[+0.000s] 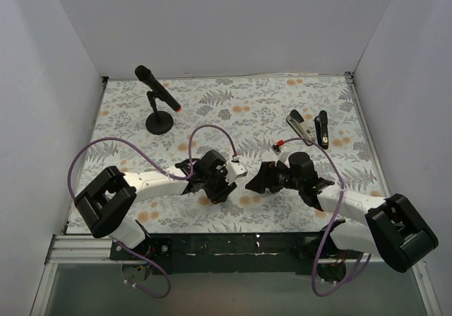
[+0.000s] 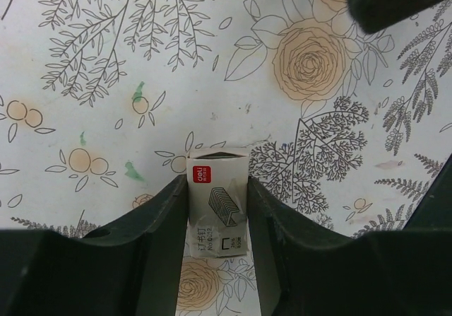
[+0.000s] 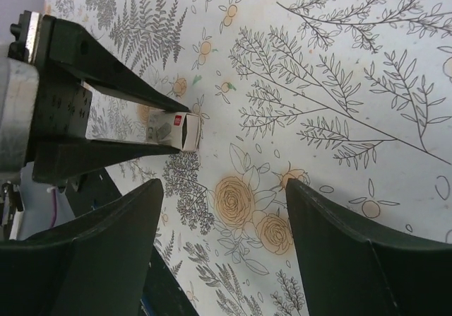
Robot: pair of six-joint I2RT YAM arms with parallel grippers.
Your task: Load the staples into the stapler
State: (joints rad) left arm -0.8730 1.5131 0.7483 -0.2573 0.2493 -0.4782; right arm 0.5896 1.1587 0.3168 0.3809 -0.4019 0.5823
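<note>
Desk [image 1: 282,97] carries the stapler [image 1: 309,129], hinged open, at its far right. Nearer the middle, the left gripper [image 1: 236,169] clamps the staple box [image 2: 216,203]; the right gripper [image 3: 222,252] gapes empty just beside it. Step in hand: unboxing. Next, the right gripper must likely draw the staples out.

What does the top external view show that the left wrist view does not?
Only the top view: the long silver-and-black stapler, lying open, and the black microphone on its round stand. Only the left wrist view: the red logo and staple drawing printed on the small whitish cardboard staple box. Both: the left gripper's fingers, over the floral tablecloth.
</note>
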